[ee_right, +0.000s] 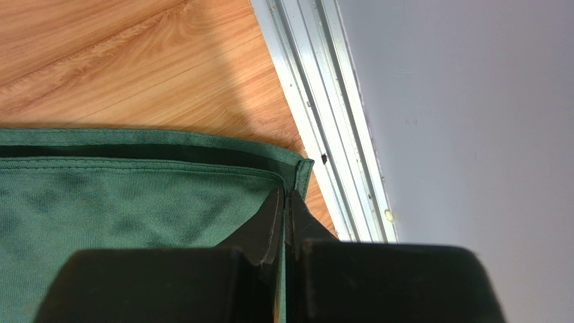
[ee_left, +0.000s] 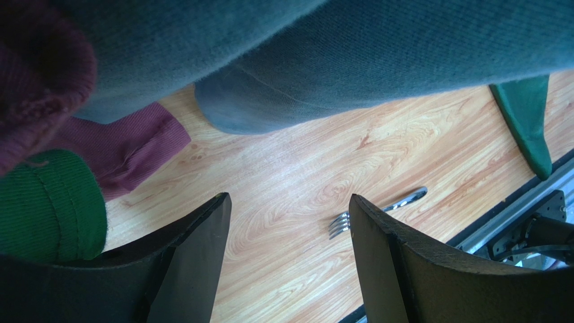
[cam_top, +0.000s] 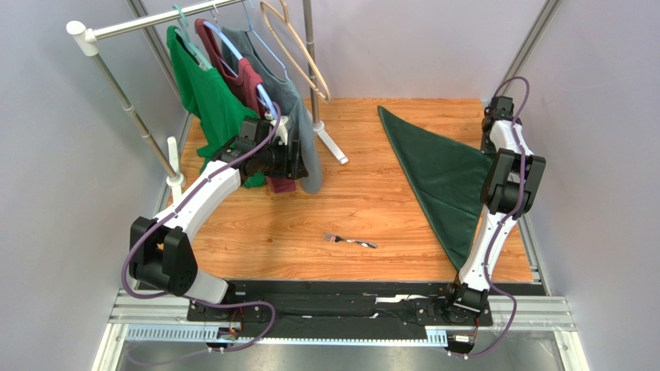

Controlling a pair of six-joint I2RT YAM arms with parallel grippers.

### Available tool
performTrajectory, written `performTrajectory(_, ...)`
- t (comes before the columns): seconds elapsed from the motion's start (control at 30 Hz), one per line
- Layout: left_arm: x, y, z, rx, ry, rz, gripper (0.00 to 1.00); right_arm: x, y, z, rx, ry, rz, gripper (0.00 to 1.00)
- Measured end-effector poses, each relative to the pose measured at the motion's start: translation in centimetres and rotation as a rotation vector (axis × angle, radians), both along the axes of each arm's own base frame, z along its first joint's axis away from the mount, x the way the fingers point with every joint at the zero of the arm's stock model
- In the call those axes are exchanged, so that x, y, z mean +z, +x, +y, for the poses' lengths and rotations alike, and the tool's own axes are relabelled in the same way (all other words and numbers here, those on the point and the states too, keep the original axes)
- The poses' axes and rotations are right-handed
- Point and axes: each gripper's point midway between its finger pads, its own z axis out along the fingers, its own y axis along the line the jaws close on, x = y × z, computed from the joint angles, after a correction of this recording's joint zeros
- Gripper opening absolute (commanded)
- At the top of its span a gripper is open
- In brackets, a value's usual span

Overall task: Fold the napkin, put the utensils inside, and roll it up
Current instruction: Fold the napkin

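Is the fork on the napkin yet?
No, the fork lies on the bare table, apart from the napkin.

You have the fork [cam_top: 350, 241] lying on the worktop [cam_top: 310, 220] just toward six o'clock of centre, the napkin [cam_top: 445, 174] spread at three o'clock, and the clothes rack [cam_top: 128, 108] with hung shirts [cam_top: 209, 97] at ten.

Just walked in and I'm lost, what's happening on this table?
The right gripper is pinched shut on a corner of the dark green napkin, folded into a triangle on the right of the table. The fork lies apart on bare wood. The left gripper hangs open by the hanging shirts, empty.
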Motion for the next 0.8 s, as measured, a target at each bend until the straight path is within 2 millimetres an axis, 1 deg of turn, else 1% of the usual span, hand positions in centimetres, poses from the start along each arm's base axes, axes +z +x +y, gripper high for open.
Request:
performTrajectory(0.23, 0.0, 0.0, 0.0, -0.001, -0.001, 0.000, 0.74, 0.4, 0.0, -0.5, -0.016, -0.018, -0.003, 0.00)
performTrajectory(0.3, 0.0, 0.0, 0.0, -0.002, -0.002, 0.001, 0.74, 0.4, 0.0, -0.5, -0.020, -0.021, -0.005, 0.07)
performTrajectory(0.37, 0.0, 0.0, 0.0, -0.002, -0.002, 0.001, 0.74, 0.5, 0.0, -0.6, -0.025, -0.023, -0.005, 0.11)
performTrajectory(0.4, 0.0, 0.0, 0.0, -0.002, -0.002, 0.001, 0.75, 0.5, 0.0, -0.7, -0.028, -0.024, -0.005, 0.18)
performTrajectory(0.47, 0.0, 0.0, 0.0, -0.002, -0.002, 0.001, 0.75, 0.6, -0.1, -0.7, -0.033, -0.023, -0.005, 0.28)
performTrajectory(0.5, 0.0, 0.0, 0.0, -0.002, -0.002, 0.001, 0.76, 0.6, -0.1, -0.6, -0.037, -0.020, -0.006, 0.39)
performTrajectory(0.53, 0.0, 0.0, 0.0, -0.002, -0.002, 0.001, 0.76, 0.6, -0.1, -0.6, -0.039, -0.018, -0.007, 0.46)
performTrajectory(0.57, 0.0, 0.0, 0.0, -0.002, -0.002, 0.001, 0.76, 0.6, -0.1, -0.6, -0.043, -0.013, -0.010, 0.49)
performTrajectory(0.7, 0.0, 0.0, 0.0, -0.002, -0.002, 0.001, 0.76, 0.5, 0.0, -0.1, -0.036, 0.012, -0.018, 0.50)
performTrajectory(0.8, 0.0, 0.0, 0.0, -0.001, -0.002, 0.000, 0.76, 1.2, 0.0, 0.5, -0.025, 0.039, -0.039, 0.49)
